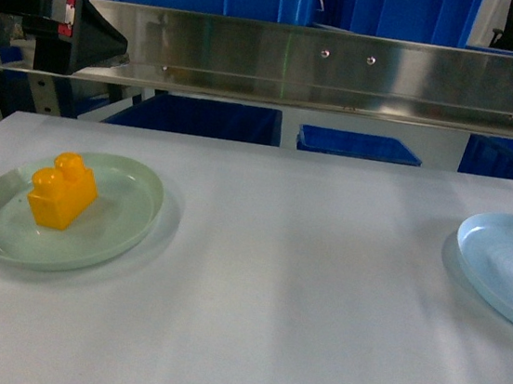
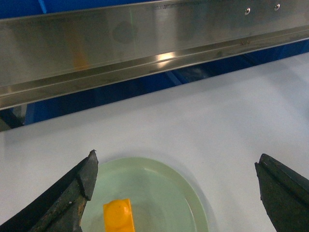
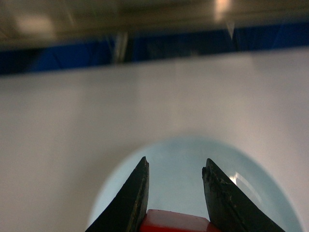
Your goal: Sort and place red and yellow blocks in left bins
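An orange-yellow block (image 1: 63, 192) with two studs lies on a pale green plate (image 1: 126, 223) at the table's left. My left gripper (image 2: 176, 169) hangs above that plate, open wide, and the yellow block (image 2: 118, 215) shows low between its fingers, untouched. My right gripper (image 3: 175, 164) is shut on a red block (image 3: 174, 221); only the block's edge shows, held over a pale blue plate (image 3: 251, 193). Blue bins (image 1: 200, 116) stand beyond the table's far edge, under a steel rail.
A long steel rail (image 1: 346, 72) crosses above the table's far edge. The left arm's black body (image 1: 59, 9) hangs at the top left. The pale blue plate (image 1: 510, 265) lies at the right edge. Another blue crate (image 1: 358, 145) stands behind the middle.
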Controlling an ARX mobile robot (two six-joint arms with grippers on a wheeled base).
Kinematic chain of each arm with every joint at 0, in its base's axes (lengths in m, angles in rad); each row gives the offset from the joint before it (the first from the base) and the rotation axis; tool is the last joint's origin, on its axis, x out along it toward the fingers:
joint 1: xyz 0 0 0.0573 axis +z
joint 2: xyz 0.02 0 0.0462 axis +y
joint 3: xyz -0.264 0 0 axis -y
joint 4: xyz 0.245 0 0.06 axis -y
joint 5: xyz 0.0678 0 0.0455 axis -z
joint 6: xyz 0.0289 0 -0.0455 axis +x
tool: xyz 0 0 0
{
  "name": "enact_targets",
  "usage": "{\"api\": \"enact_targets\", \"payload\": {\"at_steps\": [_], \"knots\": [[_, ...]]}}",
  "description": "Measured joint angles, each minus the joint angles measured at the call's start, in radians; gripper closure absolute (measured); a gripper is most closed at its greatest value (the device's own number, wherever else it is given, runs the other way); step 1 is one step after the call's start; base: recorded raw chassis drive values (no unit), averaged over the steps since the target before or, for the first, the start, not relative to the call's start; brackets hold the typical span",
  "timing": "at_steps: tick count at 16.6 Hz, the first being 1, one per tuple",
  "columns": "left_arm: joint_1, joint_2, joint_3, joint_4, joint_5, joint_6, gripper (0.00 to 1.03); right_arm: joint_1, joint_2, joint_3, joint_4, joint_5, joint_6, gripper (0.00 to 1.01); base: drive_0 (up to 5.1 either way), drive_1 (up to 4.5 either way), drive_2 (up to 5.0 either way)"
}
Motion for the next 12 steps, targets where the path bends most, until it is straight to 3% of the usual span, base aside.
{"api": "enact_targets", "payload": {"at_steps": [1, 2, 3, 4, 5, 12], "knots": [[0.0, 0.0, 0.0, 0.0, 0.0, 0.0, 0.05, 0.024, -0.337, -0.045, -0.019, 0.003, -0.003, 0.73, 0.0, 0.0, 0.0], [0.0, 0.0, 0.0, 0.0, 0.0, 0.0, 0.05, -0.026, -0.612, -0.195, -0.136, 0.011, -0.012, 0.73, 0.0, 0.0, 0.0], [-0.001, 0.0, 0.0, 0.0, 0.0, 0.0, 0.05, 0.009, -0.816, -0.217, -0.189, 0.024, -0.004, 0.73, 0.0, 0.0, 0.0], [0.0, 0.0, 0.0, 0.0, 0.0, 0.0, 0.05, 0.044, -0.789, -0.216, -0.2, 0.04, -0.003, 0.73, 0.0, 0.0, 0.0], [0.0, 0.0, 0.0, 0.0, 0.0, 0.0, 0.05, 0.052, -0.794, -0.226, -0.184, 0.047, -0.029, 0.73, 0.0, 0.0, 0.0], [0.0, 0.0, 0.0, 0.0, -0.002, 0.0, 0.05, 0.052, -0.797, -0.226, -0.185, 0.047, -0.035, 0.73, 0.0, 0.0, 0.0]]}}
